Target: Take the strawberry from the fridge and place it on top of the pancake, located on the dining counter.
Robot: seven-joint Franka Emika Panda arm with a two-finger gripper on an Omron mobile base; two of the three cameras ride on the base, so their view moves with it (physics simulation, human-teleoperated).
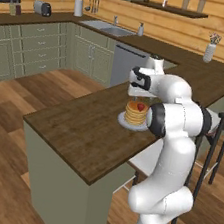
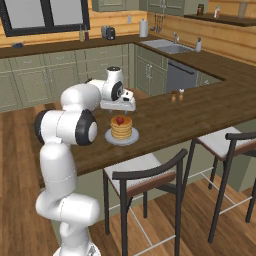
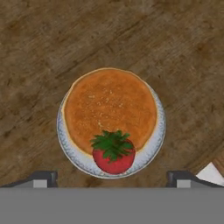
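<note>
Gripper (image 3: 112, 177) jaws spread wide, holding nothing, touching nothing, poised directly above plate (image 3: 154, 144). Strawberry (image 3: 113, 154) sits free at pancake (image 3: 109, 105) edge, atop stack, leaves up. Plate on dining counter (image 3: 39, 52).

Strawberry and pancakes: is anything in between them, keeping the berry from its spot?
Nothing visible. The strawberry already sits on the pancakes, near the stack's edge, with the open gripper apart above it.
</note>
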